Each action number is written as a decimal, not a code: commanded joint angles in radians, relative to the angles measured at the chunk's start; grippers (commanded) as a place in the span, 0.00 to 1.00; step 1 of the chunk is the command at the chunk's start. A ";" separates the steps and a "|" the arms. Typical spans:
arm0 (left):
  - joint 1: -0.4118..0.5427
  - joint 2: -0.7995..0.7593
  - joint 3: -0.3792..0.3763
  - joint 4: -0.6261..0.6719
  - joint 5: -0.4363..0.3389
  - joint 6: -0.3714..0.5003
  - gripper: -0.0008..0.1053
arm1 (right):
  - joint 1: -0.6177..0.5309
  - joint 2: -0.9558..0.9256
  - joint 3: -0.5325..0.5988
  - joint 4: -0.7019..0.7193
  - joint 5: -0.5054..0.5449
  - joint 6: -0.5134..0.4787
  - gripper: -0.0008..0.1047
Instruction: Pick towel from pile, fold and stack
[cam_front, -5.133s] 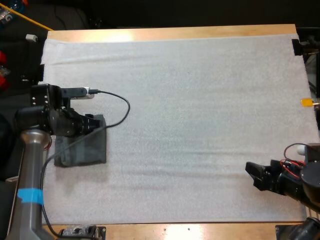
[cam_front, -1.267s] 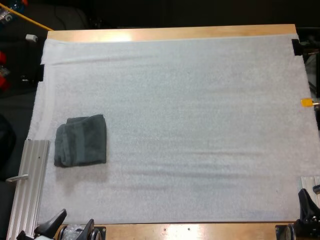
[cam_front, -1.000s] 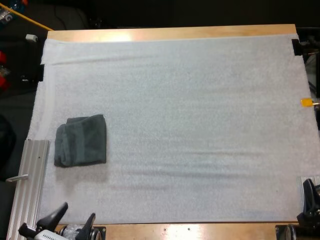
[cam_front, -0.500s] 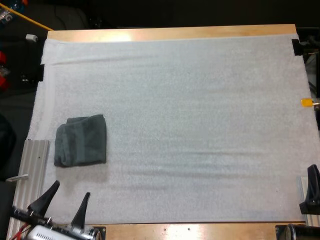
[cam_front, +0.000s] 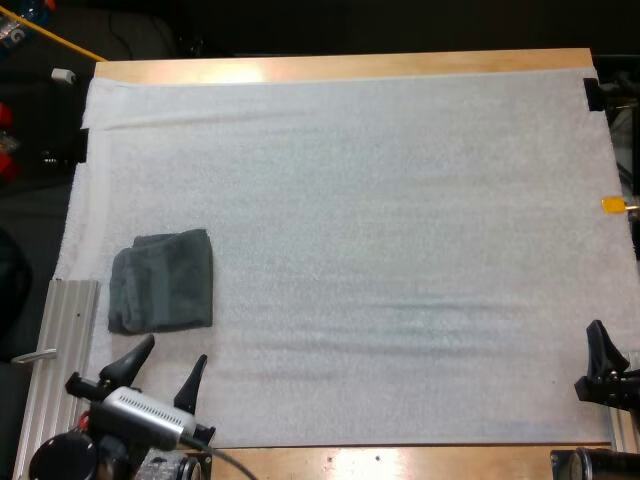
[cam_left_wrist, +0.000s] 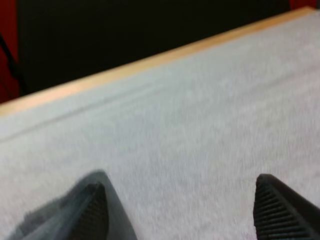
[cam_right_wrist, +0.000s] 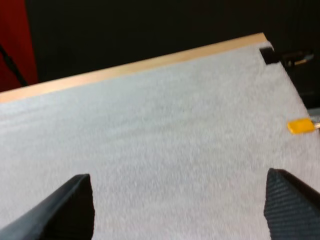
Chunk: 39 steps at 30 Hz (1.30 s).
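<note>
At the near edge of the white mat (cam_front: 400, 250), the left gripper (cam_front: 175, 350) is seen with its two black fingers spread apart and nothing between them. The right gripper (cam_right_wrist: 177, 176), at the mat's near right corner, is likewise spread wide over bare mat. Just beyond the left gripper and clear of it, a dark grey-green towel (cam_front: 163, 281) is laid near the mat's left edge, folded into a thick, compact rectangle.
</note>
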 joint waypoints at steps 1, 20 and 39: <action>0.000 -0.133 0.017 -0.012 -0.003 -0.012 0.57 | -0.006 -0.040 0.009 -0.008 0.002 -0.005 0.66; 0.000 -0.133 0.091 -0.016 -0.003 -0.027 0.57 | -0.006 -0.040 0.067 0.008 0.002 -0.005 0.66; 0.000 -0.133 0.094 -0.017 -0.003 -0.027 0.57 | 0.235 -0.040 0.067 0.008 0.002 -0.005 0.66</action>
